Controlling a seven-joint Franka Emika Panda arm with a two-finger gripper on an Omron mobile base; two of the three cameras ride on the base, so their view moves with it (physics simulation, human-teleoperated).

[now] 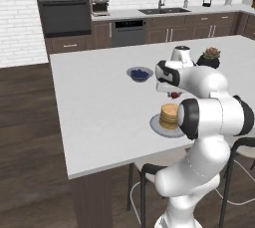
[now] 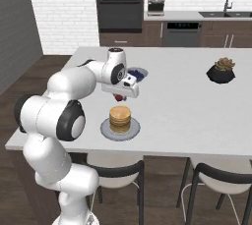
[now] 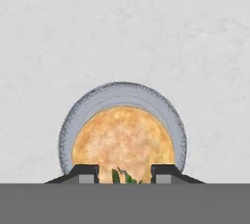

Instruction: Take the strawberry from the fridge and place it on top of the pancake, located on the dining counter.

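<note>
A golden stack, the pancake [image 1: 169,115] [image 2: 119,118] [image 3: 124,142], sits on a pale grey plate [image 2: 105,129] near the front edge of the white dining counter [image 1: 99,107]. My gripper [image 1: 174,94] [image 2: 118,97] [image 3: 124,174] hangs just above the pancake, pointing down, shut on the strawberry [image 2: 118,97]. The fruit shows as a dark-red spot below the hand in both base views. In the hand view only its green leaves [image 3: 123,176] show between the two fingertips, over the near edge of the pancake. The fridge is out of view.
A grey bowl of blue berries [image 1: 139,74] [image 2: 138,74] stands on the counter just beyond the hand. A potted succulent [image 1: 209,57] [image 2: 221,70] is farther right. Dark-framed stools [image 2: 118,170] stand under the counter's front edge. Oven, sink and wall counters line the back.
</note>
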